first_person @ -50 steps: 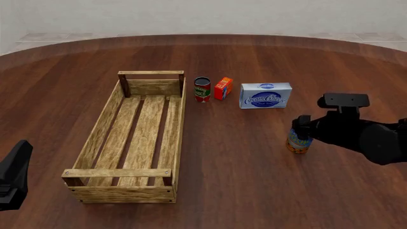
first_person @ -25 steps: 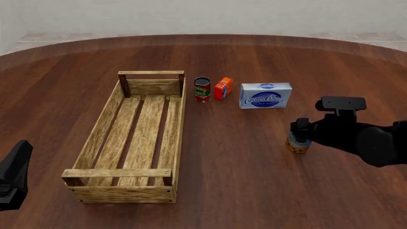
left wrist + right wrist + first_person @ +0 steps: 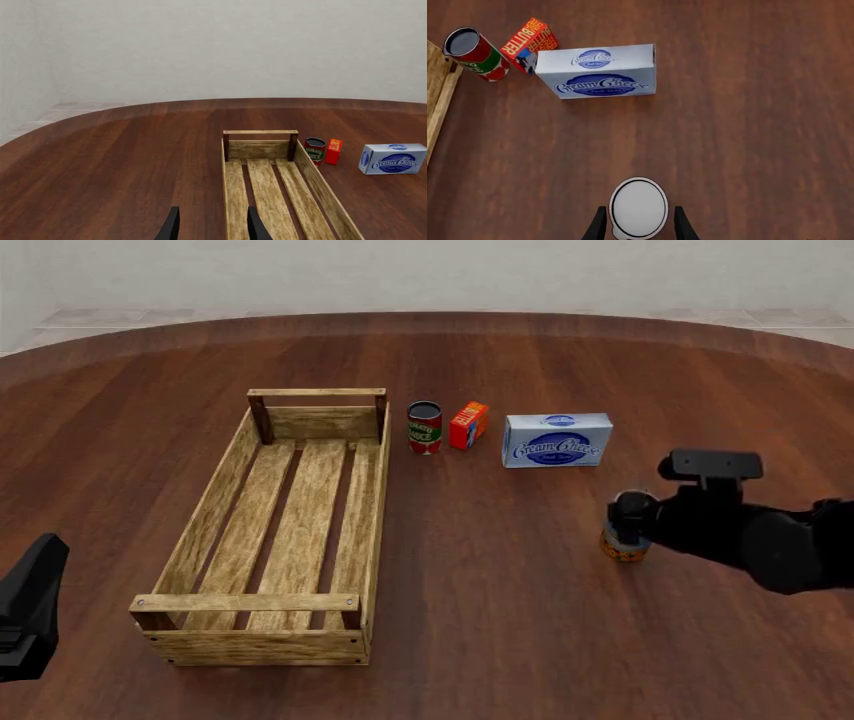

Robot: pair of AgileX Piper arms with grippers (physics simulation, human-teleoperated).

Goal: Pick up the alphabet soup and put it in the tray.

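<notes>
Since a second ago the right gripper [image 3: 627, 518] has lowered slightly at lower right, fingers straddling the alphabet soup [image 3: 625, 540] standing on the bench [image 3: 507, 640], closure indeterminate; rigid, smooth, probably weighty, best clamped mid-wall; left gripper [image 3: 210, 225] released.

The bigger cylindrical can with the blue, yellow and orange label and silver-grey lid [image 3: 639, 206] stands upright on the worktop, well off to the right of the long light-wood slatted crate [image 3: 214, 515], which has nothing in it.
</notes>
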